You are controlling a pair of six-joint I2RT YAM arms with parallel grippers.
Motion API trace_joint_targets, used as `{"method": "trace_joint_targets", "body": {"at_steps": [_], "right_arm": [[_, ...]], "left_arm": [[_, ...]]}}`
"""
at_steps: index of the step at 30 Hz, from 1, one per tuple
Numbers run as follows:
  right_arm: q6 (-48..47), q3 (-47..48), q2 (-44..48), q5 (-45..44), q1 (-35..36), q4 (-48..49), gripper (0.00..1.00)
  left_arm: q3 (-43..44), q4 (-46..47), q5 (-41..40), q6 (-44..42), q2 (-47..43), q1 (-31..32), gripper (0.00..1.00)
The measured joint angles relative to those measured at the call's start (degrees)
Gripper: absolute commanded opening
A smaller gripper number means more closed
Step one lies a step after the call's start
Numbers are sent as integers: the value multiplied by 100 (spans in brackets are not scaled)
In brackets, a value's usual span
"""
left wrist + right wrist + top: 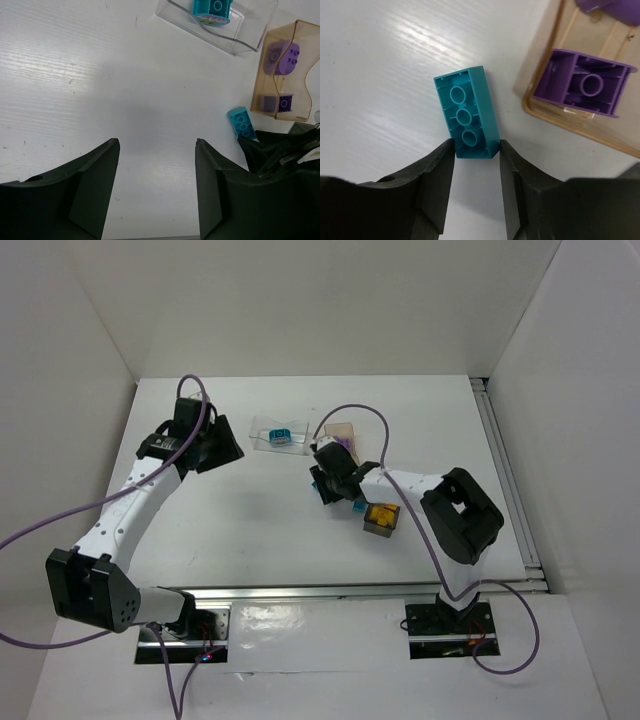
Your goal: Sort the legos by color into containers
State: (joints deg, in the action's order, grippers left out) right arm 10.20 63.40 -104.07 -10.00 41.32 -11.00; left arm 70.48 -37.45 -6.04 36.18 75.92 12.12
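Right gripper (pixel 474 147) is closing on a teal rectangular plastic brick (pixel 467 112) at its near end. Pickup seems underway, calling next for lifting toward the colourless clear plastic bin (pixel 262 438) ahead-left.

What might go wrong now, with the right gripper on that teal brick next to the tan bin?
1. The right gripper is closing on only the near end of the teal brick, so the brick may pivot or slip out when lifted.
2. The brick lies close beside the orange-tan bin, so the lift might nudge that bin or catch its rim.
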Motion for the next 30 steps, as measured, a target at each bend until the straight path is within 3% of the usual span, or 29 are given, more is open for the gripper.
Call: {"method": "trace_joint_targets", "body": {"at_steps": [4,6,7,10,14,20,24,30], "right_arm": [[-33,4,0,-76,192,-15,43],[-48,17,0,-72,254,-35,50],[-50,37,0,-63,282,-66,61],[-66,114,-20,-22,306,-175,73],[-90,433,-254,-15,306,-240,76],[-116,699,-691,-17,313,-245,60],[-162,763,-717,-28,332,-280,40],[-164,984,-717,-66,380,-481,36]], "left_arm": [[-13,9,4,-2,4,0,69],[-13,15,7,-2,4,0,69],[-13,13,9,-2,4,0,69],[-13,20,13,0,4,0,69],[-13,22,42,-7,4,0,69],[-13,22,63,-28,4,-92,69],[-13,24,79,-52,4,-197,69],[-13,24,212,-173,4,-323,68]]}}
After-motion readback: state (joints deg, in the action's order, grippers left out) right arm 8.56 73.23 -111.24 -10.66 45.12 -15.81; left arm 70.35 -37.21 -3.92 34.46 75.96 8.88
